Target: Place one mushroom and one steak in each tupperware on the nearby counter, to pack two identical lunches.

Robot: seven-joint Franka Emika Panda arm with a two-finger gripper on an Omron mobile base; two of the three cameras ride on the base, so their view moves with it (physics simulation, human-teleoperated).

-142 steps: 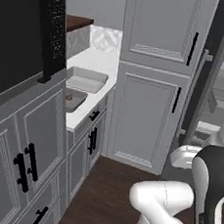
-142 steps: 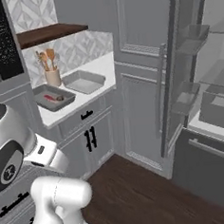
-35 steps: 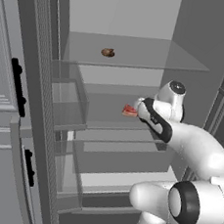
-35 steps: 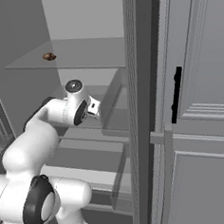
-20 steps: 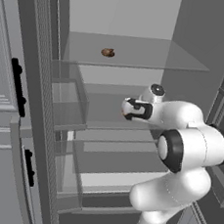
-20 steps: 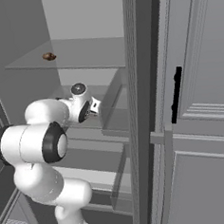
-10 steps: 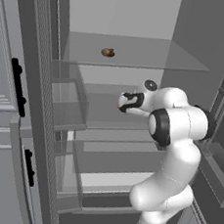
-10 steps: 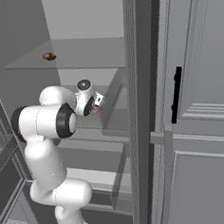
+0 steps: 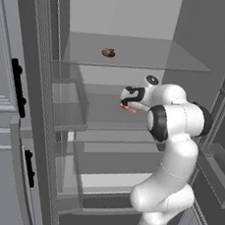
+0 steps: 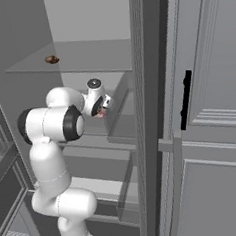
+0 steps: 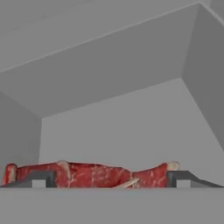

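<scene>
Your claw (image 9: 126,97) is standing wide open over the steak (image 11: 87,174), which is lying flat between the fingertips (image 11: 38,179) on the fridge's middle shelf (image 9: 104,114); a mushroom (image 9: 108,52) is sitting on the upper shelf (image 9: 155,55).

I see the mushroom (image 9: 108,52) on the upper shelf (image 9: 155,57), toward its left. On the shelf below lies the steak (image 11: 87,174), with my gripper (image 11: 111,179) right over it.

One mushroom (image 9: 108,52) on upper shelf (image 9: 140,58); one steak (image 11: 87,174) on shelf below.
</scene>
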